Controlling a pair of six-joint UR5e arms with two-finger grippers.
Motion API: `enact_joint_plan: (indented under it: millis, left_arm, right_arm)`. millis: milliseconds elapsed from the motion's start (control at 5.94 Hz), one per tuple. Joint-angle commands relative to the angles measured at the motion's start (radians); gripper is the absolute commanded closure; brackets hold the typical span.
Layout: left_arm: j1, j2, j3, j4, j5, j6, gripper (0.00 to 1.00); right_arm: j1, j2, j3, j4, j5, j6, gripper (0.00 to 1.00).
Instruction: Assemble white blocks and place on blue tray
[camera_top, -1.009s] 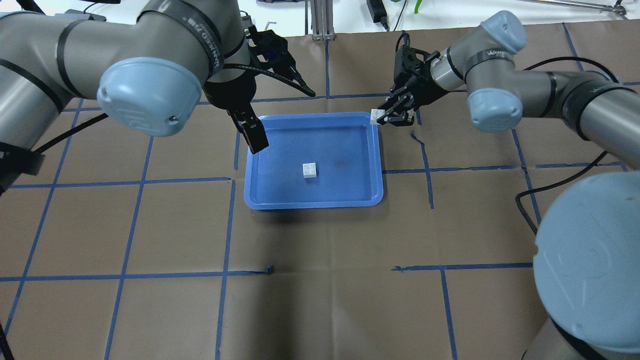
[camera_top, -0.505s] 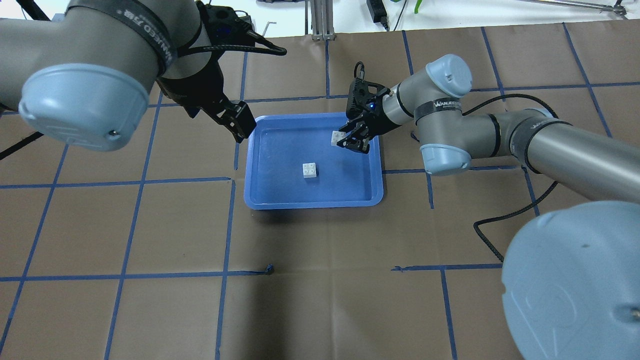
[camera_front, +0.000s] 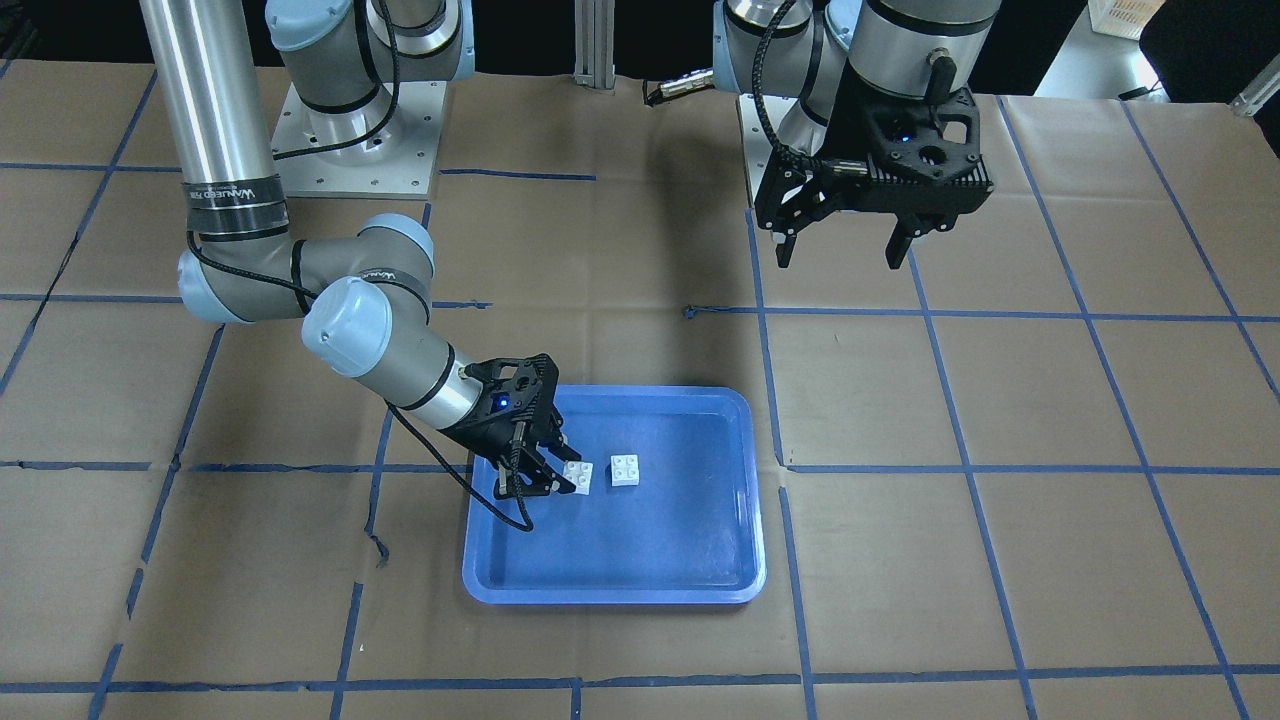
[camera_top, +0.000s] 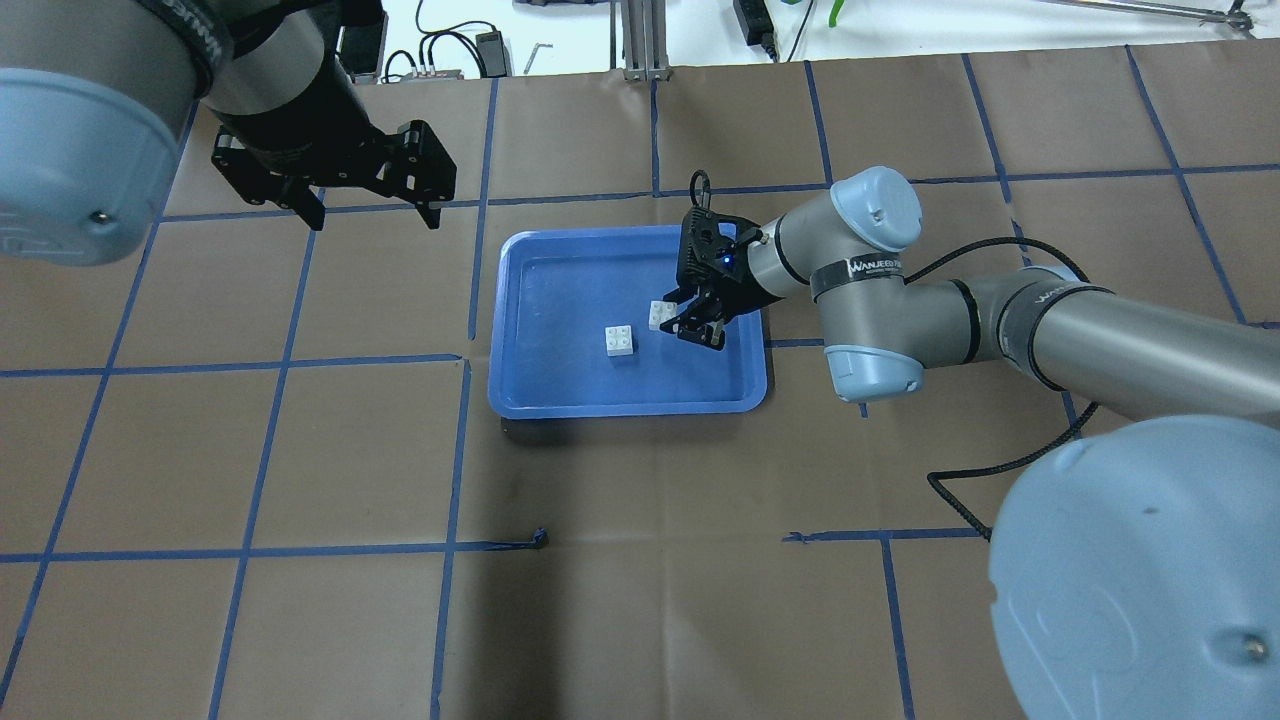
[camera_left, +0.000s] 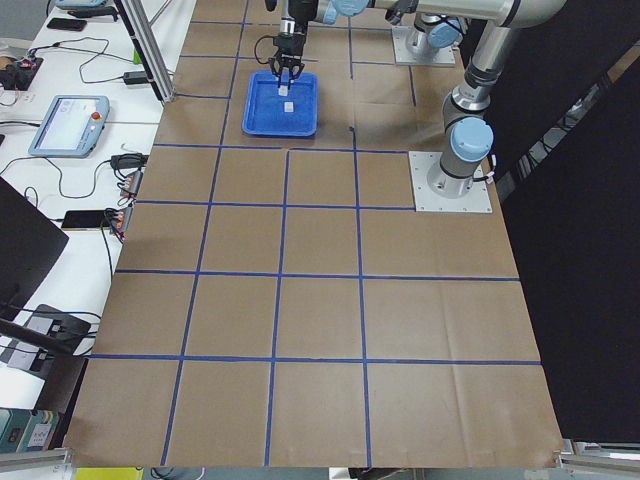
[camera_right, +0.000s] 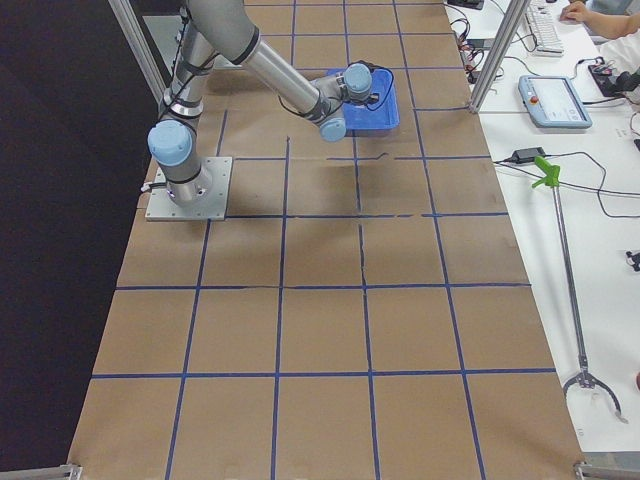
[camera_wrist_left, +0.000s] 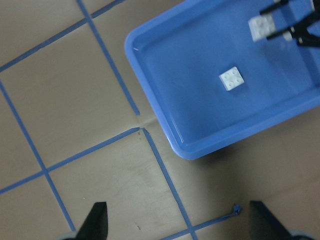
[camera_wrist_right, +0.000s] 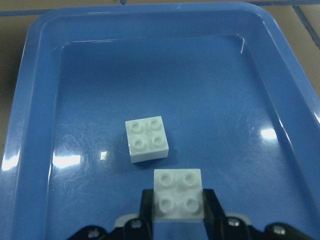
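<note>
Right gripper (camera_top: 672, 322) holds white block (camera_top: 660, 315) over blue tray (camera_top: 625, 408) — brown-papered, tape-gridded table (camera_top: 640, 620).

R arm (camera_right: 285, 78) (the near, large one) runs from its base plate (camera_right: 190, 192) over brown paper (camera_right: 320, 340) w/ blue tape grid to the blue tray (camera_right: 386, 117). The wrist is at the tray; detail there is too small to read. White side bench (camera_right: 600, 210): teach pendant (camera_right: 553, 100), green piece (camera_right: 543, 168), long rod (camera_right: 566, 260).
</note>
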Motion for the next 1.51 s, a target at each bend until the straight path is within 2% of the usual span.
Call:
enact_joint_plan:
  millis: [0,1346]
  left_arm:
    - [0.006,0.017,0.003,-0.046,-0.010,-0.065,0.01]
    - [0.009,0.017,0.004,-0.043,-0.014,-0.063,0.01]
  right_arm:
    - [0.028,0.022,0.009,-0.036,-0.003,0.001,0.78]
    - [0.030,0.042,0.009,-0.056,0.009,0.021,0.78]
